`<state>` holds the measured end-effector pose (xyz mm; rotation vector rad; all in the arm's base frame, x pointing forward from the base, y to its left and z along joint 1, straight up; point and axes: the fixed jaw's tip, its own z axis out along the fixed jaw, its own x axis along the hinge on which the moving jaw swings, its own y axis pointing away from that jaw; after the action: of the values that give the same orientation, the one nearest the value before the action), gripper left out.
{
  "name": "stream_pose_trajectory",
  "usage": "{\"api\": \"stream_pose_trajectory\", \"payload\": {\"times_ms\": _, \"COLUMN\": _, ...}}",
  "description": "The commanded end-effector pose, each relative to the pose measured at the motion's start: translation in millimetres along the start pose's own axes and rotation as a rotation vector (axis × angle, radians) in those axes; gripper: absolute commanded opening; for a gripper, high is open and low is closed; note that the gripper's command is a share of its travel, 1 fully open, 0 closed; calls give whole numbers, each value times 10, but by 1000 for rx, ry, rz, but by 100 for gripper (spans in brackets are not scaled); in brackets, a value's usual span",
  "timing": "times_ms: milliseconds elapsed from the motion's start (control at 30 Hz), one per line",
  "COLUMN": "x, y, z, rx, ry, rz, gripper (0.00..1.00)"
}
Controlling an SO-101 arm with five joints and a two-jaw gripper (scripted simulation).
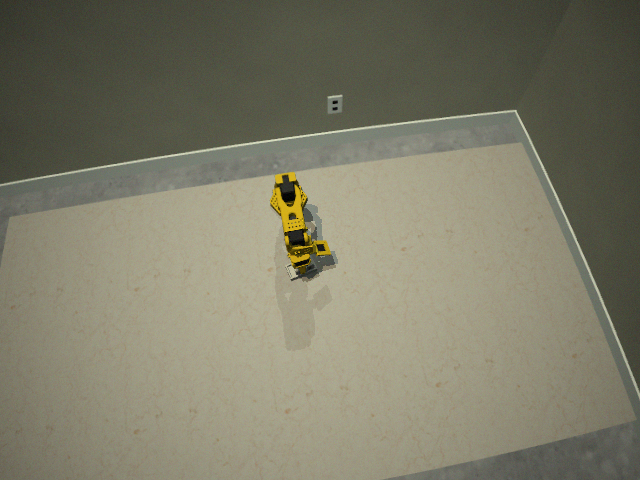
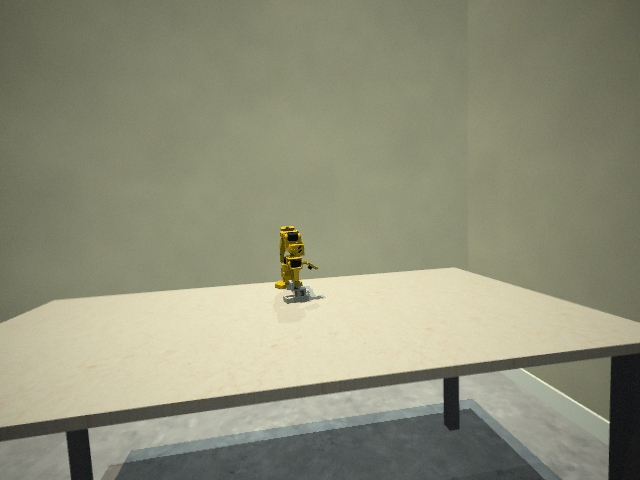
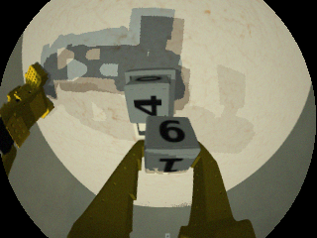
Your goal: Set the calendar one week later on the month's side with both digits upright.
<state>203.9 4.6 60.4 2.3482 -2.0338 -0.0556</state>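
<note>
The gripper [image 1: 302, 270] [image 2: 296, 286] [image 3: 170, 150] is shut on a grey cube [image 3: 171, 133], with a jaw on each side. In the wrist view, the held cube shows a 6 or 9 on its upper face and a 1 on the face below. It is above or close to the grey tray [image 1: 292, 272] [image 2: 288, 299]; the exact gap is unclear. The other cube [image 2: 301, 292] [image 3: 149, 101] is in the tray and shows a 4 on top in the wrist view. A small 3 seems to face the exterior view. The held cube hides part of the tray.
The yellow arm [image 1: 293, 211] [image 2: 282, 258] stands behind the tray and reaches over it. Its base also shows at the left of the wrist view. Shadows of the arm lie on the table [image 1: 413, 310] [image 2: 392, 320] around the tray.
</note>
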Motion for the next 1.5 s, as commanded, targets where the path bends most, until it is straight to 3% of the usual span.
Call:
{"api": "stream_pose_trajectory", "payload": {"times_ms": 0, "x": 199, "y": -17, "z": -93, "rx": 68, "ry": 12, "rz": -100, "gripper": 0}}
{"api": "stream_pose_trajectory", "payload": {"times_ms": 100, "x": 245, "y": -8, "z": -91, "rx": 67, "ry": 13, "rz": -121, "gripper": 0}}
{"api": "stream_pose_trajectory", "payload": {"times_ms": 600, "x": 872, "y": 222, "z": -68, "rx": 62, "ry": 28, "rz": -419, "gripper": 0}}
{"api": "stream_pose_trajectory", "payload": {"times_ms": 1167, "x": 1306, "y": 526, "z": -42, "rx": 55, "ry": 38, "rz": -660, "gripper": 0}}
{"api": "stream_pose_trajectory", "payload": {"times_ms": 1467, "x": 1438, "y": 656, "z": -32, "rx": 52, "ry": 41, "rz": -744, "gripper": 0}}
